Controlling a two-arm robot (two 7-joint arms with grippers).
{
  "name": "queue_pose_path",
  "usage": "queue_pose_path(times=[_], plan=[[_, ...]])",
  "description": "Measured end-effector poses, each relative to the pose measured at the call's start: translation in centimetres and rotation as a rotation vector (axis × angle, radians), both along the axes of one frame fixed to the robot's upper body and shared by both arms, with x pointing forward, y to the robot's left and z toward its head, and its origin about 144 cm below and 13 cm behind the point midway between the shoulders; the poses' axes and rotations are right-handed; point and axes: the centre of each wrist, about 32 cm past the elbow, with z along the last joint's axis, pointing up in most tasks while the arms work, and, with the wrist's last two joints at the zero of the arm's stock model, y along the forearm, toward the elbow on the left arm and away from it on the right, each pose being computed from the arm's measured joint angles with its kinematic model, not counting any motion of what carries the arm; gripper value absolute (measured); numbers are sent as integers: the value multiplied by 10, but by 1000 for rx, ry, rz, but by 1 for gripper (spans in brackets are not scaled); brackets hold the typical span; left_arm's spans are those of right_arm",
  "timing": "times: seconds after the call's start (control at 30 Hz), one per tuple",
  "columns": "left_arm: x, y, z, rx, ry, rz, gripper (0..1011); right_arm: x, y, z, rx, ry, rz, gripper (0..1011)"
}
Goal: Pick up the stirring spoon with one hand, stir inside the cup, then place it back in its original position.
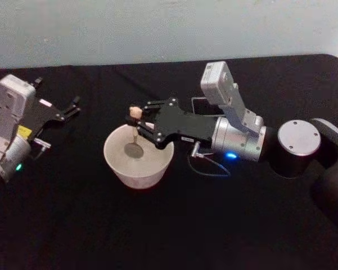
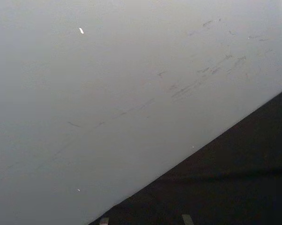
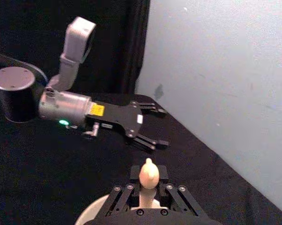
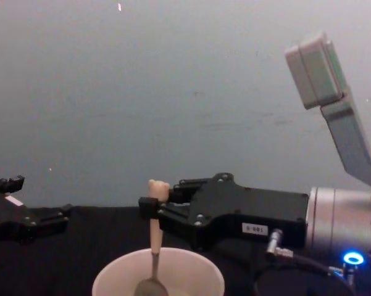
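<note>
Cream-white and wide, the cup (image 4: 114,276) is sitting lowest and closest in the chest view, on the black table (image 1: 174,225), with bare cloth lying open in front of it and to both sides. The stirring spoon (image 4: 154,229) is standing nearly upright inside it, its dark bowl resting low against the cup's floor and its bear-head knob rising above the rim.

The right pincer (image 1: 136,122) is gripping the pale handle just below the knob, its fingers closed narrowly on it from both sides. Its black body is reaching in level from the right, hanging over the cup's far rim, while the silver wrist and the dark elbow joint are trailing away toward the table's right edge. A thin cable (image 1: 211,167) is looping above the cloth from the wrist.

A dark square-sided holder (image 1: 199,107) is showing partly behind the pincer's body.

The left pincer (image 3: 160,127) is hovering well apart to the left with its fingers spread wide, pointing toward the table's far edge, where a pale wall (image 1: 157,28) is rising.
</note>
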Motion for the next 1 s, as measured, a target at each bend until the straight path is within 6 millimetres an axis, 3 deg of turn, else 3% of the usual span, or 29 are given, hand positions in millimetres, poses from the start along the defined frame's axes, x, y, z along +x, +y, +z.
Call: queue_pose_path(times=[0.43, 0.73, 1.0], plan=[[0, 0, 0, 0, 0, 0, 1001, 4, -15, 2, -9, -9, -43, 212], [0, 0, 0, 0, 0, 0, 1001, -8, -29, 7, 4, -4, -10, 212], [0, 0, 0, 0, 0, 0, 1001, -16, -27, 8, 4, 3, 28, 212]])
